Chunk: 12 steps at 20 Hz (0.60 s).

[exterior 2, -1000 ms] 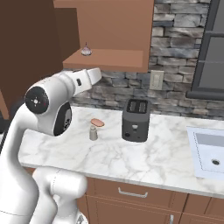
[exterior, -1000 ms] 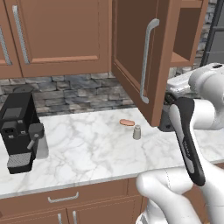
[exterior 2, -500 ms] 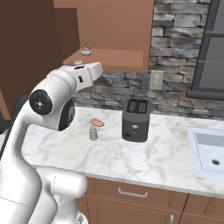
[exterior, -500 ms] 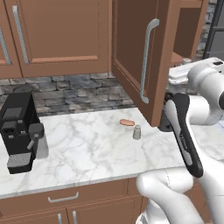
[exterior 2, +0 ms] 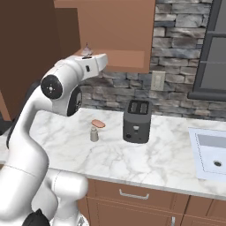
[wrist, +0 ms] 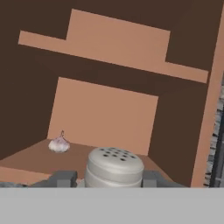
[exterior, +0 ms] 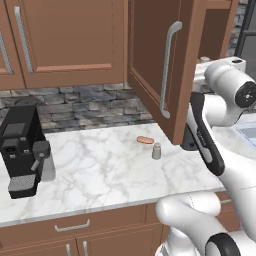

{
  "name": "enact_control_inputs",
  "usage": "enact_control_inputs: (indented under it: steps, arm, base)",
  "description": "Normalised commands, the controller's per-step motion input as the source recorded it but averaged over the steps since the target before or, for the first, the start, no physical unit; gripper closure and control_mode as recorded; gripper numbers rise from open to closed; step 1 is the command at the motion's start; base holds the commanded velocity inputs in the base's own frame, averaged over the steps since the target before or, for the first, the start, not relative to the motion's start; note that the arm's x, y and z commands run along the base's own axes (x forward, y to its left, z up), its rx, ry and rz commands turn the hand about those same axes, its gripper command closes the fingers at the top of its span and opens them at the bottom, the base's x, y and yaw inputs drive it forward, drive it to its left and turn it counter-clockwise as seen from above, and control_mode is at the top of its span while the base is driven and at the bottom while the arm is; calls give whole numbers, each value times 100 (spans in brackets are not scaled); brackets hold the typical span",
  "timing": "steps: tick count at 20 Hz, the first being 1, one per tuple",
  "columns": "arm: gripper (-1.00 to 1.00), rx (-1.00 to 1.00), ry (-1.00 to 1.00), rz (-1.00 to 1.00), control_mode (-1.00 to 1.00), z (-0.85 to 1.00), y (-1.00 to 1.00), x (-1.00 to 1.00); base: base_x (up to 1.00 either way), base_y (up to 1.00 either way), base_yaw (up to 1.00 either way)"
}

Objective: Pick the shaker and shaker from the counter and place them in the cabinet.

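Already clamped: one shaker (wrist: pixel 114 167) upright between the two fingertips (wrist: pixel 64 177), perforated top toward the camera, long axis vertical, gripper (wrist: pixel 107 179) closed snug on its sides. Sits right at the cabinet (wrist: pixel 105 113) mouth, shelf (wrist: pixel 35 162) stretching ahead and slightly below, back wall straight beyond. Lies directly forward from the hand, then — no sideways reach needed, only a push inward and a lowering to the board, by the look of it. Shares the shelf with a small garlic bulb (wrist: pixel 59 144), off to the left and further in, well apart from the held shaker; worth keeping clear of. Seen from the right base view, hand up at the shelf edge, arm bent high over the counter (exterior 2: pixel 167 150). Leaves the second shaker (exterior: pixel 156 151) standing on the marble below, just beside the sausage (exterior: pixel 145 140), near the open door (exterior: pixel 160 65). Still to fetch, that one.
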Motion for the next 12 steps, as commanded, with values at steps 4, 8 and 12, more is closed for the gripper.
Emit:
enact_control_inputs:
  steps: [4,8,12]
  arm:
    - [100,5,1,0,-100,13,-2,45]
    - [100,3,0,0,-100,7,0,45]
    - [100,1,0,0,-100,0,0,44]
  base:
    - [0,0,0]
    - [0,0,0]
    - [0,0,0]
